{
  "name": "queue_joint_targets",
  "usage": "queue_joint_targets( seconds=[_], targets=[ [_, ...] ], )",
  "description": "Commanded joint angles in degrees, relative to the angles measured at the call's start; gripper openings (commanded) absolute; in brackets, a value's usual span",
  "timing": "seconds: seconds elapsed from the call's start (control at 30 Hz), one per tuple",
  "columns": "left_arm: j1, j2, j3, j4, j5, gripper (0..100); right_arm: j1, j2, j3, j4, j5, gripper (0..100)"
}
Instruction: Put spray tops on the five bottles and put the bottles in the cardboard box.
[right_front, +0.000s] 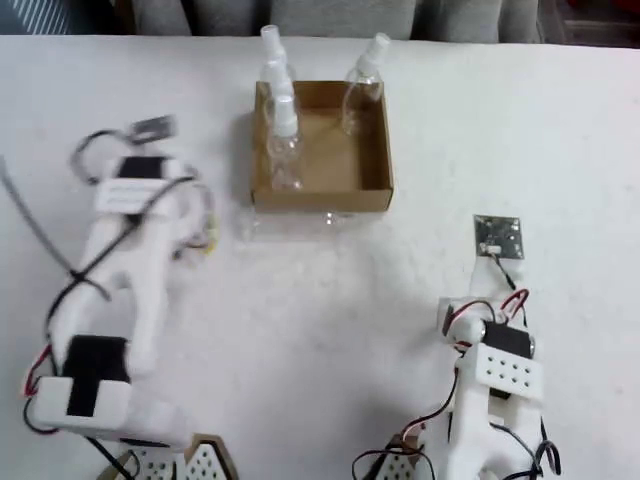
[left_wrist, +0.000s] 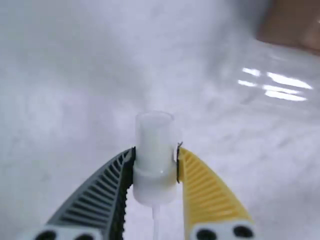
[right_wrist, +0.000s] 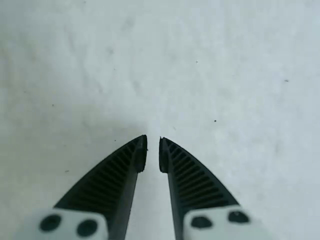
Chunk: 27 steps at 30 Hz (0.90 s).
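While the left gripper (left_wrist: 155, 152) is clamped on a white spray top (left_wrist: 154, 132), grey finger one side, yellow finger the other, top's dip tube running back between them, it sits low over the white table (right_front: 330, 330). High view puts that gripper (right_front: 203, 235) left of the cardboard box (right_front: 375, 190), near its front left corner. Clear bottle (left_wrist: 272, 85) lies on the table just past the held top, beside the box corner (left_wrist: 295, 25); from above, same bottle (right_front: 300, 220) is along the box's near wall. Four bottles with spray tops stand upright in the box: three along the left side (right_front: 284, 140), one in the far right corner (right_front: 363, 85). Right gripper (right_wrist: 153, 150): black fingers nearly together, thin slit, nothing between them, over bare table.
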Motion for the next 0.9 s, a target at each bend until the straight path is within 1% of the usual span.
queue_joint_targets(
  seconds=[0.0, 0.2, 0.3, 0.4, 0.5, 0.57, 0.63, 0.73, 0.87],
  targets=[
    [16.31, 0.04, -5.36, 0.44, 2.46, 2, 2.51, -1.01, -0.62, -1.01, 0.7, 1.9],
    [35.3, 0.4, -6.24, -6.15, 2.9, 2, 3.3, -1.01, -0.62, -1.19, 0.62, 2.1],
    [42.77, 0.75, -5.27, -12.31, 2.9, 2, 4.62, -0.84, -0.62, -3.12, 0.62, 1.8],
    [47.69, 3.03, -2.99, -22.68, 2.9, 2, 7.69, -1.01, -0.62, -5.58, 0.18, 1.7],
    [49.89, 8.75, -2.99, -31.47, 2.99, 2, 9.89, -1.01, -0.62, -6.73, 0.18, 1.7],
    [50.86, 13.41, -5.45, -33.14, 2.99, 2, 10.59, -1.01, -0.88, -6.73, 0.09, 1.7],
    [51.21, 17.45, -8.26, -32.79, 2.99, 2, 11.21, -1.01, -1.05, -6.73, 0.09, 1.7],
    [50.15, 21.14, -12.92, -27.96, 2.99, 3, 11.3, -1.01, -1.05, -6.73, 0.09, 1.9],
    [48.31, 21.85, -16.53, -21.98, 3.08, 16, 11.21, -1.01, -1.49, -6.64, 0.09, 1.7]
  ],
)
